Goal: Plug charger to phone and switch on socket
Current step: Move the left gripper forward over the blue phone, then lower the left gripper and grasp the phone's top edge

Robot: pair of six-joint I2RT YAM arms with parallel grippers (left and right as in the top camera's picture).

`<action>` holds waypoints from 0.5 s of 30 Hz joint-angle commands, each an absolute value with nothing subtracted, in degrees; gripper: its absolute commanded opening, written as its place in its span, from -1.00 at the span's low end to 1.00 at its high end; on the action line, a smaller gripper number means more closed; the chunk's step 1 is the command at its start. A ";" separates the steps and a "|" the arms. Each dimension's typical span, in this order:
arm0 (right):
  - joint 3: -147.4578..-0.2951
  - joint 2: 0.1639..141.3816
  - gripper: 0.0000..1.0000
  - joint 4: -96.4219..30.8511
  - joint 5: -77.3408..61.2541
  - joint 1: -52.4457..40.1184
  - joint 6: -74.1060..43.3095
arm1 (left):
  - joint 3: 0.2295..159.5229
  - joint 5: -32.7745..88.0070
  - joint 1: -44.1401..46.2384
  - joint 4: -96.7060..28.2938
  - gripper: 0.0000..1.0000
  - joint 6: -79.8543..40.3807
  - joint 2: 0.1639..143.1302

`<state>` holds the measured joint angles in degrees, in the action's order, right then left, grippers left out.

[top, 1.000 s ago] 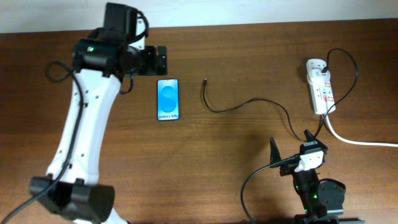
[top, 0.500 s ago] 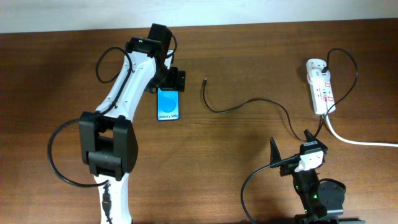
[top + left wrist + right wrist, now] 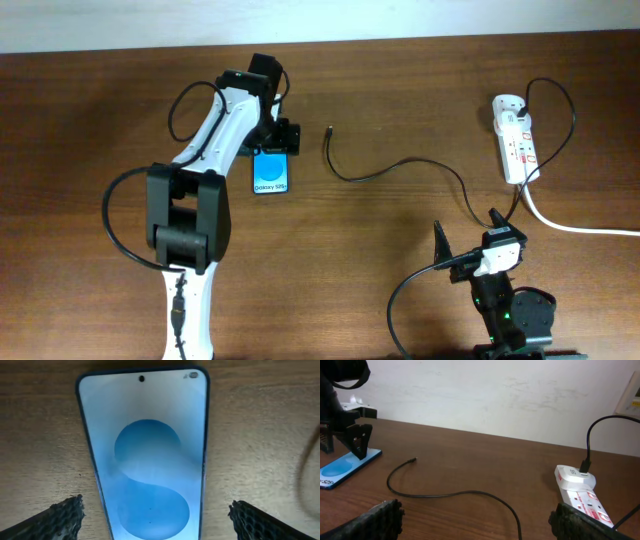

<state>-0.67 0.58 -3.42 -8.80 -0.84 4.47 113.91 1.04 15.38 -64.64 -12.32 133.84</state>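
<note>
The phone (image 3: pixel 271 180) lies flat on the table (image 3: pixel 120 120), left of centre and toward the far side, its blue screen facing up and the "Galaxy S25" text at its near end. The left tool (image 3: pixel 272 142) hangs over the far part of the phone with its jaws spread. In the left wrist view one fingertip (image 3: pixel 65 516) sits on each side of the phone, each a little apart from the phone's edge, so the tool is open and grips nothing. The charger (image 3: pixel 400 165) is a thin black cable lying loose on the table. Its small plug tip (image 3: pixel 330 129) rests just right of the phone, apart from it and not plugged in. From the tip the cable curves toward the near side and then runs right across the table, loops up and ends in a black plug at the far end of the socket (image 3: pixel 515 140). The socket is a white strip with red marks, lying at the far right, and a thick white cord (image 3: pixel 570 225) leaves its near end toward the right edge. Whether its switch is on cannot be told. The right tool (image 3: pixel 467 232) is at the near right, its fingers wide apart and holding nothing, well clear of the socket and the phone.
</note>
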 commanded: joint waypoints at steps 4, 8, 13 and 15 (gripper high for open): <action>-0.32 0.21 0.97 -3.68 -8.34 -1.21 3.79 | 114.43 -0.93 15.62 -64.27 0.98 -15.25 135.11; -0.32 0.21 0.97 -3.68 -8.34 -1.21 3.81 | 114.43 -0.95 15.62 -62.59 0.98 -15.22 135.11; -0.32 0.21 0.97 -3.68 -8.34 -1.21 3.79 | 114.43 -0.91 15.62 -61.98 0.98 -15.20 135.11; -0.32 0.21 0.97 -3.68 -8.34 -1.21 3.79 | 114.43 -0.91 15.62 -62.02 0.98 -15.22 135.11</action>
